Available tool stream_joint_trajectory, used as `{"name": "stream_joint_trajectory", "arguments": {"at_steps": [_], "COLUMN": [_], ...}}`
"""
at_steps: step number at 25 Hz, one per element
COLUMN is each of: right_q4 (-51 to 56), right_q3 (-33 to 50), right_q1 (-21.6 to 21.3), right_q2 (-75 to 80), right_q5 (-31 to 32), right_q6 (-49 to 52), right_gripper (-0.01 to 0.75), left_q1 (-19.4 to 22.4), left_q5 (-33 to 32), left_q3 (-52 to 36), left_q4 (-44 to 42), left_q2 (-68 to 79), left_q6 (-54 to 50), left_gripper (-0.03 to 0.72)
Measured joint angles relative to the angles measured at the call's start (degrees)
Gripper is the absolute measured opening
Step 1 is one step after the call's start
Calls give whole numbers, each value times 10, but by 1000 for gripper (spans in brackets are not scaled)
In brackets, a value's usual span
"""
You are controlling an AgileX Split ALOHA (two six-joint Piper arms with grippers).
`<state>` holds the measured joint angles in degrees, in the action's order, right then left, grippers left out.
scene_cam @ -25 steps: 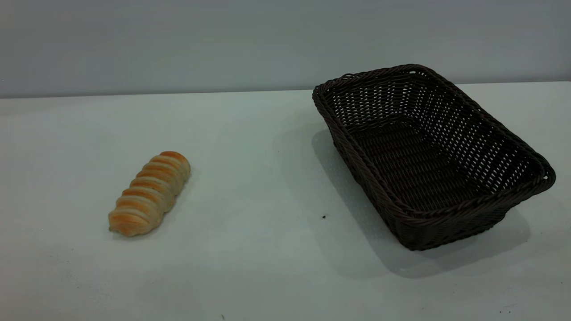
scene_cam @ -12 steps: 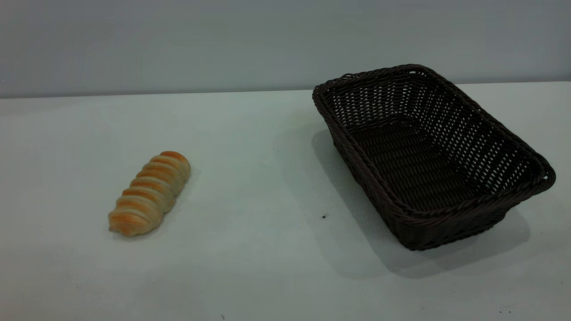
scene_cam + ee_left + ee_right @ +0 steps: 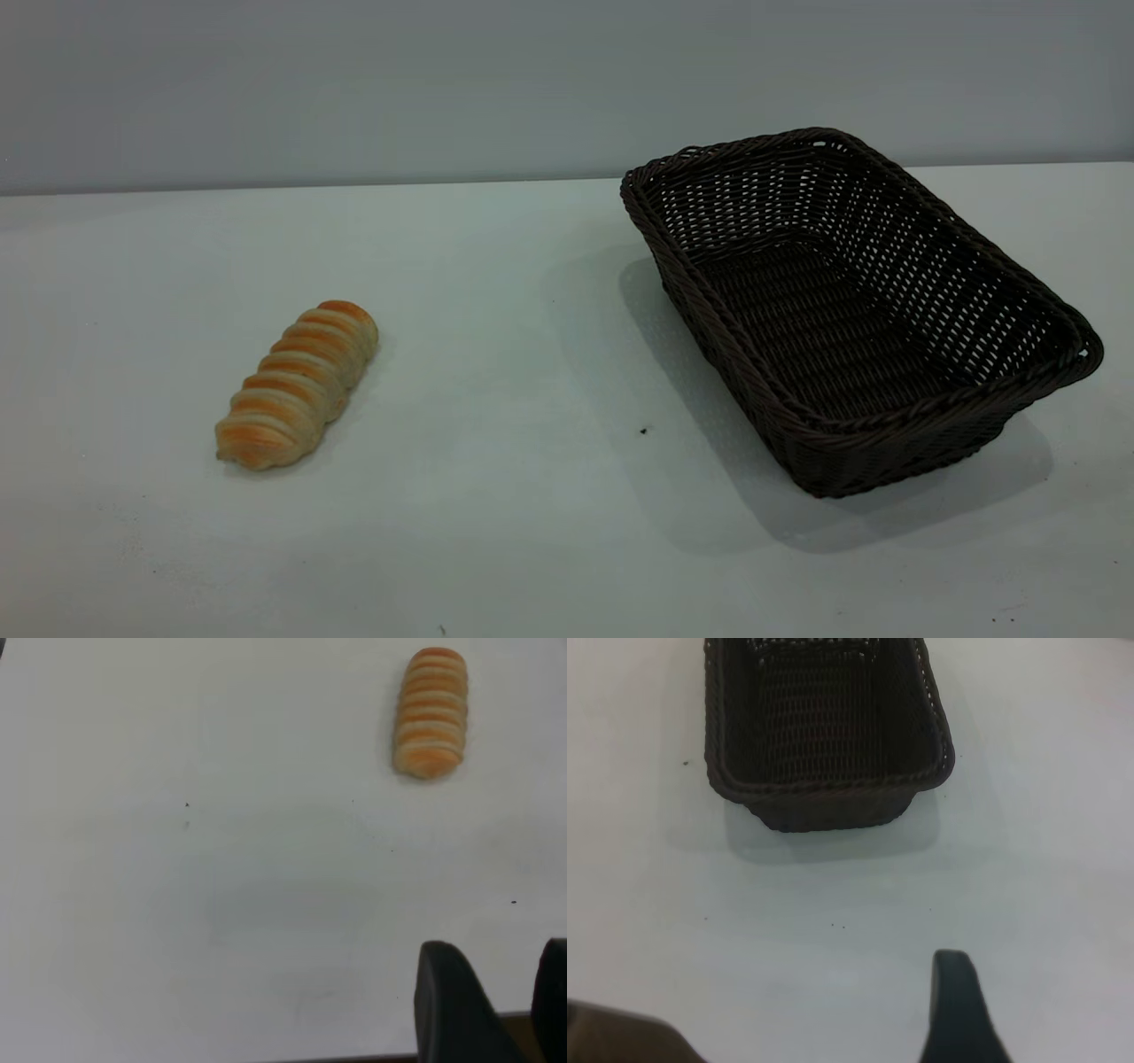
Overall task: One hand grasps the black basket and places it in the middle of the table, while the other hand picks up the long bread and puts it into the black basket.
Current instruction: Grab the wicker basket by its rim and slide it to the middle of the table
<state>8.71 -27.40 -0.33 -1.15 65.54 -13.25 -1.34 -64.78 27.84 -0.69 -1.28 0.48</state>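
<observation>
My left gripper (image 3: 492, 1001), jaws parted and holding nothing, hangs well short of the long bread (image 3: 431, 711), whose long axis points roughly toward it (the black basket (image 3: 855, 310) belongs to my right gripper (image 3: 961, 1010), state unclear).

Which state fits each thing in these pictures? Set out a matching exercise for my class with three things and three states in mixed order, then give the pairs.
Things:
1. black basket
2. long bread
3. left claw

States:
A. lying on the table's left side, untouched
B. open, hanging over bare table short of the loaf
C. standing empty on the right side

Pairs: 1-C, 2-A, 3-B
</observation>
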Motion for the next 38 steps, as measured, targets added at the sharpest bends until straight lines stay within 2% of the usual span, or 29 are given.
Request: {"name": "stream_joint_trajectory", "arguments": {"at_steps": [15,23,28,34,38], "right_q4": [11,94,124,134,165], "right_q3": [0,-2,-17,-81,-99], "right_q1": [0,0,0,0,0], "right_q2": [0,86,213,370,495], "right_q5": [-1,-37,-55,-70,-100], "right_q6": [0,-13,-75,-94,-94], "right_gripper": [457,456,456,456,456], "left_q1": [0,0,0,0,0], "left_q5": [0,53,76,117,126], "left_q3": [0,19,40,67,77], "left_q4": [0,16,18,20,20], "left_q2": [0,45,143,226,281], "left_q6": [7,26,28,21,13], "left_gripper": [265,277,350,500,539]}}
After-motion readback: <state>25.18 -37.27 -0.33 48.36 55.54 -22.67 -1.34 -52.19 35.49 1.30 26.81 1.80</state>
